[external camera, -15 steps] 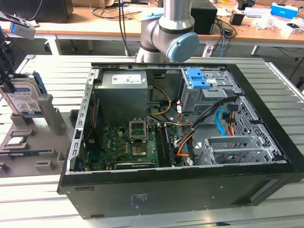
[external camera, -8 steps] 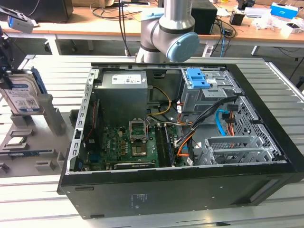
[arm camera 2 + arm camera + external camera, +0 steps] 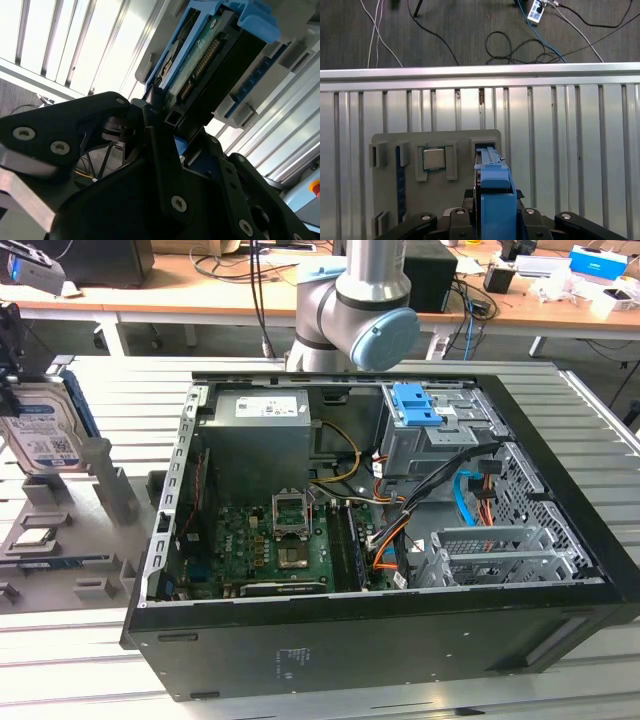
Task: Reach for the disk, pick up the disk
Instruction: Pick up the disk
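Note:
The disk (image 3: 45, 435) stands on edge over the grey holder plate (image 3: 105, 490) at the exterior view's left, its blue-and-white label facing out and blue rails along its sides. My gripper (image 3: 12, 360) hangs at its upper end. In the second wrist view the black fingers (image 3: 159, 117) sit against both flat faces of the disk (image 3: 210, 65). In the first wrist view the disk (image 3: 495, 185) shows edge-on, its blue rail running from between the gripper (image 3: 492, 212) toward the slot in the holder plate (image 3: 445, 137). Whether its lower end has left the slot I cannot tell.
A small square processor chip (image 3: 434, 158) lies in a pocket of the holder plate beside the disk slot. An open computer case (image 3: 400, 500) with a blue latch (image 3: 415, 405) fills the slatted metal table's middle. Desks with cables stand behind.

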`<state>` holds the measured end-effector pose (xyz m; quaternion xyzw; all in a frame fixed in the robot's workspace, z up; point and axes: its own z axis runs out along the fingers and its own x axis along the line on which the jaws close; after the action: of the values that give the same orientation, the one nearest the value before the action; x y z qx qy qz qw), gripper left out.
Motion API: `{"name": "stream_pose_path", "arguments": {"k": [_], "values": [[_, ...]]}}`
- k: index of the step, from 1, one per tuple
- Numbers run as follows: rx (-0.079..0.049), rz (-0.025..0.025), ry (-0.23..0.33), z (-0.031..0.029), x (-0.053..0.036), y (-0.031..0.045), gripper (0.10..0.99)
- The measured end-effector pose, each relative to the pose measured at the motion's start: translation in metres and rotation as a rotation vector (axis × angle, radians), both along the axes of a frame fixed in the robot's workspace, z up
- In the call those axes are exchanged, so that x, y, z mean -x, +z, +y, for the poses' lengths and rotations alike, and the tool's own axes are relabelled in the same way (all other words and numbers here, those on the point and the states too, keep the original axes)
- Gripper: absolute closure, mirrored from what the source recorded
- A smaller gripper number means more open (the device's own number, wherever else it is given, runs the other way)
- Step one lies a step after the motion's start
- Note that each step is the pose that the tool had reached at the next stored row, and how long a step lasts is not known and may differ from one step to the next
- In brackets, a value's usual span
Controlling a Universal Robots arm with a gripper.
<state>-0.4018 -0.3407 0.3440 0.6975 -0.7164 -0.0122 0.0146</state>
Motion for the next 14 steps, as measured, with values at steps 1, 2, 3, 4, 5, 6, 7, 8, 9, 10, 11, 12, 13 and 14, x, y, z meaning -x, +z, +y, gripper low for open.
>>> {"name": "stream_pose_path", "arguments": {"k": [1,2,3,4,5,6,7,8,9,10,11,12,13,14], "values": [[0.000,0.0000,0.000,0.0000,-0.0001,0.0022,0.722],[0.000,0.0001,0.000,0.0000,-0.0002,0.0034,0.722],[0.000,0.0000,0.000,0.0000,-0.0003,0.0045,0.722],[0.000,0.0000,0.000,0.0000,-0.0004,0.0058,0.722],[0.000,0.0000,0.000,0.0000,-0.0004,0.0069,0.722],[0.000,-0.0001,0.000,0.0000,-0.0006,0.0087,0.722],[0.000,0.0000,0.000,0.0000,-0.0007,0.0106,0.722],[0.000,0.0000,0.000,0.0000,-0.0008,0.0120,0.722],[0.000,0.0000,0.000,0.0000,-0.0009,0.0139,0.722],[0.000,0.0001,0.000,0.0000,-0.0010,0.0155,0.722],[0.000,0.0000,0.000,0.0000,-0.0012,0.0181,0.722],[0.000,0.0001,0.000,0.0000,-0.0014,0.0209,0.722],[0.000,0.0000,0.000,0.0000,-0.0015,0.0233,0.722],[0.000,0.0000,0.000,0.0000,-0.0017,0.0246,0.722]]}}
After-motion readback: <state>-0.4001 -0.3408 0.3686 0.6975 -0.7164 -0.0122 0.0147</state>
